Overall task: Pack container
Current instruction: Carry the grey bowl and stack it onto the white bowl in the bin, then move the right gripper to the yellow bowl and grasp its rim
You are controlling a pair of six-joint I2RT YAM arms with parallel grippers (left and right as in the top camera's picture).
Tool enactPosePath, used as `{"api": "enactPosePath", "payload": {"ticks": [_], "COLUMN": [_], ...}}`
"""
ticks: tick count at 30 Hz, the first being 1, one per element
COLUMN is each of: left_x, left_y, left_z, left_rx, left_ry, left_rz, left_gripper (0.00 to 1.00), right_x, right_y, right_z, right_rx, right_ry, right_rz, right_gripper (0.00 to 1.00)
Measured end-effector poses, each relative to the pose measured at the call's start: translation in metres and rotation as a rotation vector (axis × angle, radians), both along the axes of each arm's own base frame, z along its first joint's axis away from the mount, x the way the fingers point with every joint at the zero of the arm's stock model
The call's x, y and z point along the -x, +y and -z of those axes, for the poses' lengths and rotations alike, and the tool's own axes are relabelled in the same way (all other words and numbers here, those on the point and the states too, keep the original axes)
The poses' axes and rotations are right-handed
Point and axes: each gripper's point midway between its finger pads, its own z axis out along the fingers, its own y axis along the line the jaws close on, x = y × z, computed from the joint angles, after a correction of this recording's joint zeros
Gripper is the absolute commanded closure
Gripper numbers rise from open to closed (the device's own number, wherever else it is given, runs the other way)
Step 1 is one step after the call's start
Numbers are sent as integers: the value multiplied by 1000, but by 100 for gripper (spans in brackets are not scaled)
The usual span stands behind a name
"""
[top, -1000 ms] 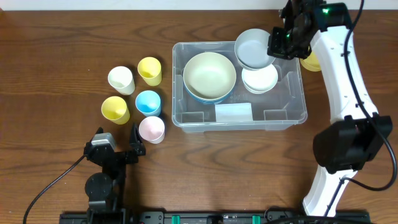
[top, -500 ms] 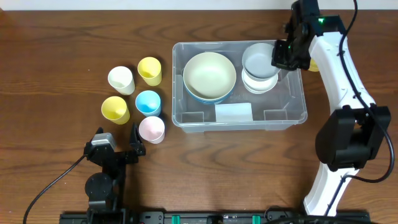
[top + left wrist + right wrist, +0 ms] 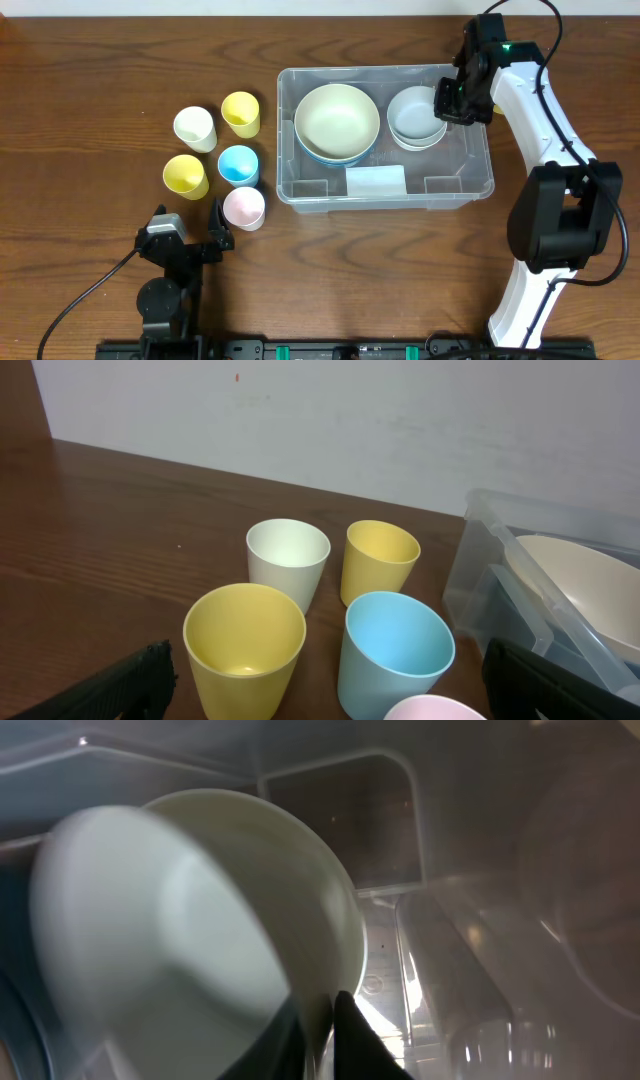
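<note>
1. Container [image 3: 462, 168] stands on the bench [image 3: 100, 60], right of centre in the overhead view, with its long side across the picture. It is a big clear bin with a white label [image 3: 375, 181] on the base.
2. Inside it, at the left, a large cream bowl [image 3: 337, 120] sits in a bluish one. At the far right a grey bowl [image 3: 412, 108] lies nested in a white bowl [image 3: 418, 143].
3. The right pincer [image 3: 448, 103] is down inside the container. In the right wrist view its dark fingers [image 3: 355, 1040] are just opening around the rim of the grey bowl.
4. The left pincer [image 3: 190, 228] is held still above the bench, near the front edge of the bench. It is wide open and holds nothing.
5. Five cups wait outside, left of the container: a white cup [image 3: 194, 128], two yellow cups [image 3: 241, 113] [image 3: 185, 175], a blue cup [image 3: 239, 164] and a pink cup [image 3: 244, 207].
6. The packing seems only partly done, because the cups are not yet inside.
7. The container itself is probably light, and its thin walls may bend a little under pressure. The smooth plastic looks slippery.
8. If it must be moved, the thick upper rim at a short end seems the best place to grip. A push low on a wall may also slide it.
</note>
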Motion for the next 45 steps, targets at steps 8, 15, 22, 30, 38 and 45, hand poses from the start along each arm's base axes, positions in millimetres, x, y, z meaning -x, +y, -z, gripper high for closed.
{"api": "enactPosePath", "payload": {"ticks": [8, 15, 22, 30, 38, 45], "left_x": [0, 0, 0, 0, 0, 0], "left_y": [0, 0, 0, 0, 0, 0], "left_z": [0, 0, 0, 0, 0, 0], "left_rx": [0, 0, 0, 0, 0, 0], "left_ry": [0, 0, 0, 0, 0, 0], "left_rz": [0, 0, 0, 0, 0, 0], "left_gripper": [2, 2, 2, 2, 2, 2], "right_x": [-1, -3, -22, -50, -41, -51], "right_y": [1, 12, 19, -28, -149, -191], "right_z": [0, -5, -79, -209, -187, -56], "right_rx": [-8, -70, -95, 28, 165, 128], "right_ry": [-3, -13, -125, -471, -410, -183], "right_rz": [2, -12, -69, 46, 405, 516], "right_gripper": [54, 53, 35, 1, 4, 6]}}
